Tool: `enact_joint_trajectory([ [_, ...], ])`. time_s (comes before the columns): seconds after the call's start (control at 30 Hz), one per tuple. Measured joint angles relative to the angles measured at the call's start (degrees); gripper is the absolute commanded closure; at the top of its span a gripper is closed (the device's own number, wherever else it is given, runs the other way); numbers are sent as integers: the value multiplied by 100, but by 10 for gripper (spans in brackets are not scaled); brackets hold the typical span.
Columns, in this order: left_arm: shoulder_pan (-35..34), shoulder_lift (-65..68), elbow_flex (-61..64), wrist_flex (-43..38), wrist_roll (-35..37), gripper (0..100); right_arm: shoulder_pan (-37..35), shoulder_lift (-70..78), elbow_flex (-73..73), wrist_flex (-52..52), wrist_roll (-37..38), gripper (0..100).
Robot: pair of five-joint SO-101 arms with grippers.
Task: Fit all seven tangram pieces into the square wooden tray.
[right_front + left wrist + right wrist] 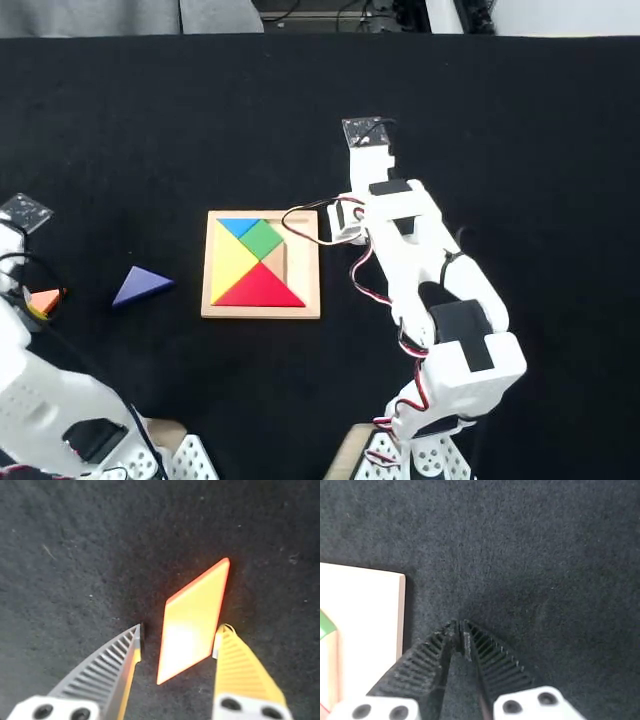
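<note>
The square wooden tray [262, 314] lies mid-counter, its sides square to the counter's edges. Inside it are a blue triangle [238, 227] at the far left corner, a green piece [262, 240] beside it, a yellow triangle [232, 265] along the left wall and a red triangle [259, 290] along the near wall; bare wood shows right of them. A purple triangle [140, 285] lies flat left of the tray, one corner towards it. Farther left, the orange parallelogram [194, 622] lies flat between the spread fingers of the left end effector [179, 630], its long axis roughly along them. The right end effector [459, 625] is clenched on nothing, just beside the tray's right rim. The counter [500, 120] is covered in black cloth; cables and grey fabric lie beyond its far edge
</note>
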State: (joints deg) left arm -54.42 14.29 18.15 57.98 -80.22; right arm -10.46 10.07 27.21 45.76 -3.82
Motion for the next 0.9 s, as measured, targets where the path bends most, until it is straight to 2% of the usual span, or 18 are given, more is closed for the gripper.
enact_joint_trajectory([
  [0.2, 0, -527, -554, 1688, -53, 773, 0, 0, 0, 0, 0, 987],
  [0.37, 44, -835, -193, 1776, -79, 773, 0, 0, 0, 0, 0, 987],
  [0.7, 167, -949, 1152, -114, -79, 770, 0, 0, 0, 0, 0, 987],
  [0.9, 167, -958, 1187, -484, -88, 769, 0, 0, 0, 0, 0, 987],
])
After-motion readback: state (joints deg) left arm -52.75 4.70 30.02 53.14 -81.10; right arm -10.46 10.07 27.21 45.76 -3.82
